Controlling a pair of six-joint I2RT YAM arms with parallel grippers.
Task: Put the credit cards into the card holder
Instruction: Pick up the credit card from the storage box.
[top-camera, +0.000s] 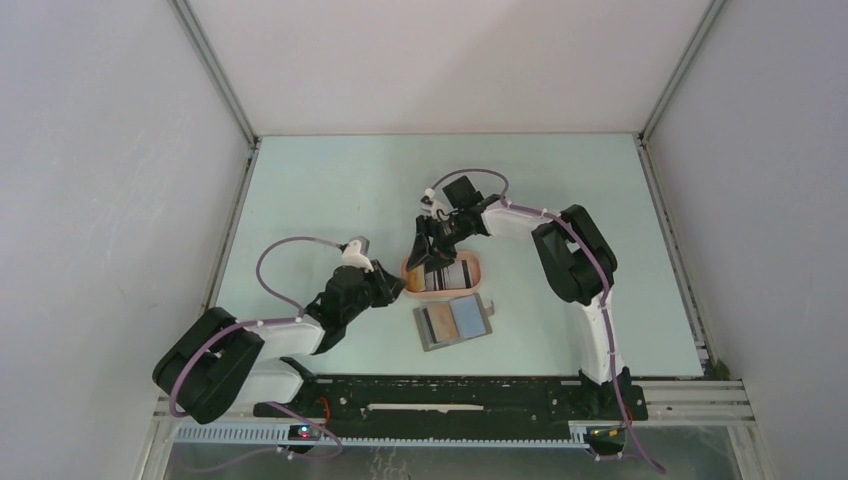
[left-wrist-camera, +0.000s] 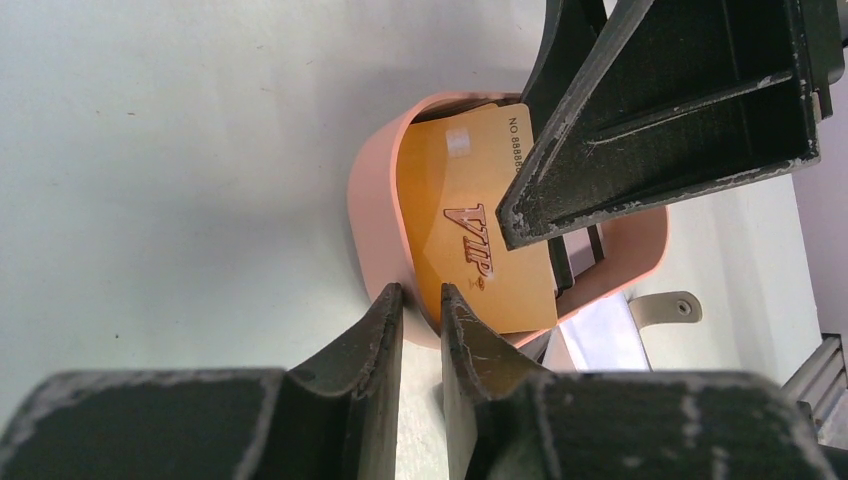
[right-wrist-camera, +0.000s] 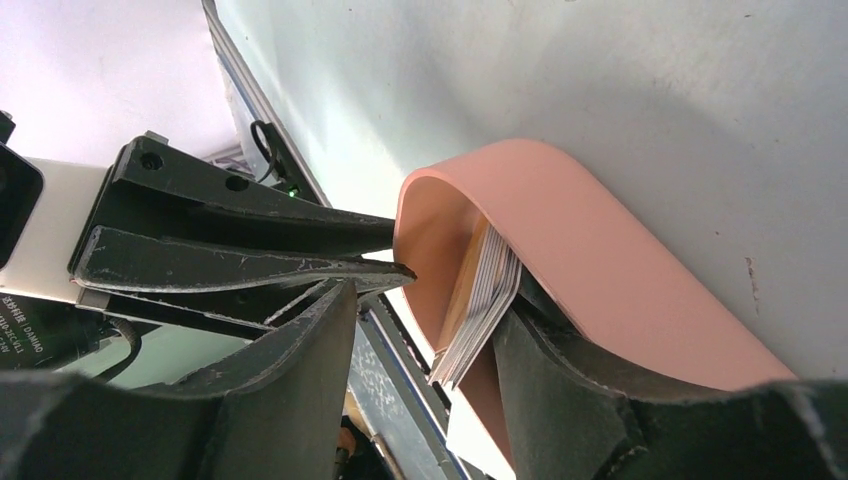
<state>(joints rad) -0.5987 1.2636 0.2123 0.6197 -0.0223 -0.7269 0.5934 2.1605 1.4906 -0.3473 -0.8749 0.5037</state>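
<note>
While the credit cards (right-wrist-camera: 485, 300) stand on edge as a leaning stack inside the peach tray (right-wrist-camera: 620, 250), others are already in the card holder (top-camera: 455, 322). Facing outward on the stack: the yellow VIP card (left-wrist-camera: 465, 200). Tray sits about mid-bench, nearer the near edge than the far one. Holder lies unfolded and flat just beside it, on the near-edge side.

Into the tray reaches the right pincer (right-wrist-camera: 430, 315), jaws released and straddling the stack. A gap shows between one finger and the cards, so no grasp. At the tray's end toward the left edge of the bench (top-camera: 330, 190), the left pincer (left-wrist-camera: 420, 295) is clenched on the rim, steadying it.

Judgement, step in hand: picking a card out. To do it well, take one card, not the stack. Work a finger behind the outer card, close on its upper edge, lift straight up. Tray must be pinned so it does not ride up. Risk: thin cards fan or slip.
</note>
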